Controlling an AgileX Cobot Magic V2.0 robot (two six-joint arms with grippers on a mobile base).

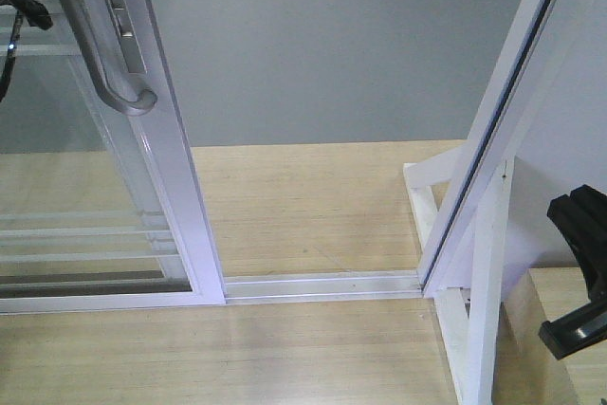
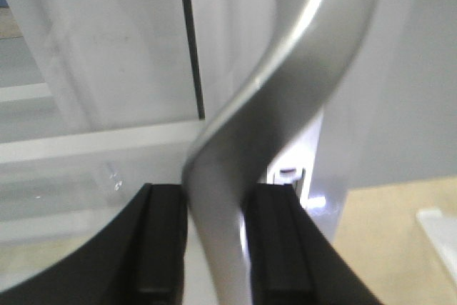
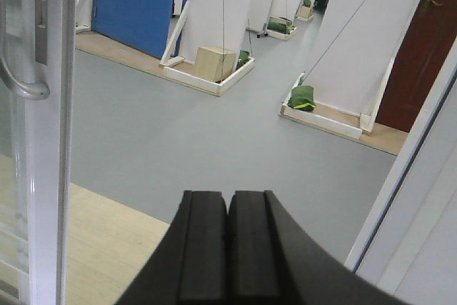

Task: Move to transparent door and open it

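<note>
so the left gripper (image 2: 214,248) has its jaws clamped on the grey pull handle (image 1: 106,56) of the transparent door (image 1: 175,187), bar squeezed right between the pads so it can drag the panel along the floor track (image 1: 322,285); right gripper (image 3: 228,248) hangs idle, jaws pressed together on nothing

Pale wood-grain floor (image 1: 303,206) fills the foreground of the front view, and a grey floor (image 1: 332,64) lies beyond it. A white metal track (image 1: 322,284) runs across the wooden boards. The transparent door (image 1: 175,187) stands on this track at the left (its bottom rail meets the floor). At the right, a slanted white frame (image 1: 503,120) rests on a white wooden base (image 1: 446,234) set on the boards.
</note>
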